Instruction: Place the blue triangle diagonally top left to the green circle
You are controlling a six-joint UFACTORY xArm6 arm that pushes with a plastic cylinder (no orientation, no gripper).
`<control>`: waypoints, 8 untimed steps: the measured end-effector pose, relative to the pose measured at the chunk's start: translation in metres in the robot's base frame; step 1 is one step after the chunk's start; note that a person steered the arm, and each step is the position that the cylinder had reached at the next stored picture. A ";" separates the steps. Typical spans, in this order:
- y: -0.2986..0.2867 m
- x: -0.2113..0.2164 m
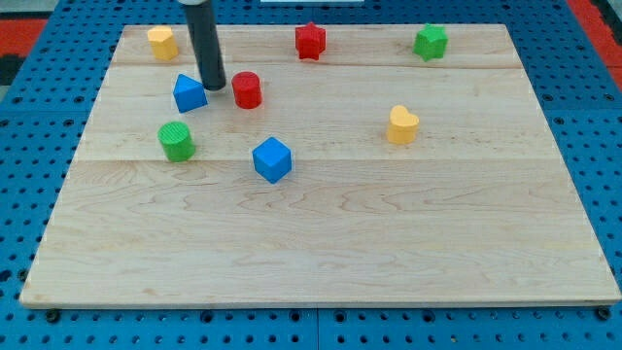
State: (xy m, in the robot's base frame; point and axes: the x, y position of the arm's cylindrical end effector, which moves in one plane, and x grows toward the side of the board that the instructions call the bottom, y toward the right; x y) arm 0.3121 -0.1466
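Wooden board [321, 243] on blue pegboard [29, 126]; eight coloured blocks scattered, mostly upper half.

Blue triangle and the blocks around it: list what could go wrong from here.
1. The blue triangle sits above and slightly right of the green circle, not yet top left; a further nudge could overshoot.
2. My tip stands between the triangle and the red cylinder, so a rightward sweep would likely knock the cylinder.
3. Pushing the triangle down-left might hit the green circle, shifting the reference.
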 end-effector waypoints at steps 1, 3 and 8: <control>-0.043 0.039; -0.046 0.039; -0.043 0.031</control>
